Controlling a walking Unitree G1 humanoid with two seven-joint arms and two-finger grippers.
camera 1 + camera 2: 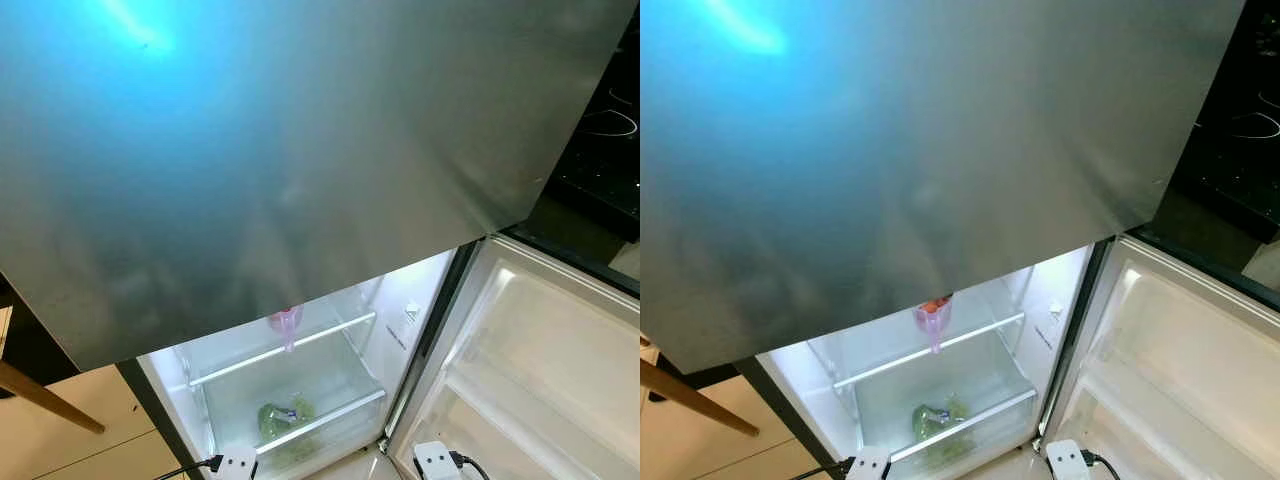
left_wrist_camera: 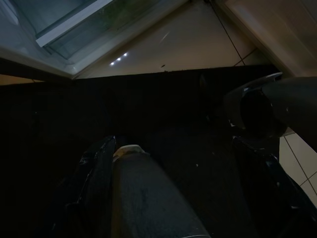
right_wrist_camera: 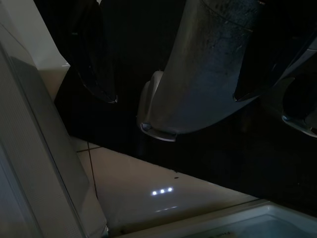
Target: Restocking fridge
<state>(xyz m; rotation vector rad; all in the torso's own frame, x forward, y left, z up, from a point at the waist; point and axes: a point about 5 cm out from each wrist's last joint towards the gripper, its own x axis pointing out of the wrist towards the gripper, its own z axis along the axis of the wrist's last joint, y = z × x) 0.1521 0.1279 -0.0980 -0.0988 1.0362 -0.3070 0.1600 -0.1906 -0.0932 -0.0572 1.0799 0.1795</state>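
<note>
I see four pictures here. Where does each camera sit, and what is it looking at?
Left eye, on the head: looks down past the grey upper fridge door into the lit fridge with its green bagged vegetables.
Right eye: same scene, the pink container clearer.
Left wrist: dim, looking along its black fingers at the pale tiled floor.
Right wrist: dim, same floor, fridge edge.

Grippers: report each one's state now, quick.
Left gripper: open, holding nothing, hanging idle in the dark.
Right gripper: open, holding nothing, hanging idle too.
</note>
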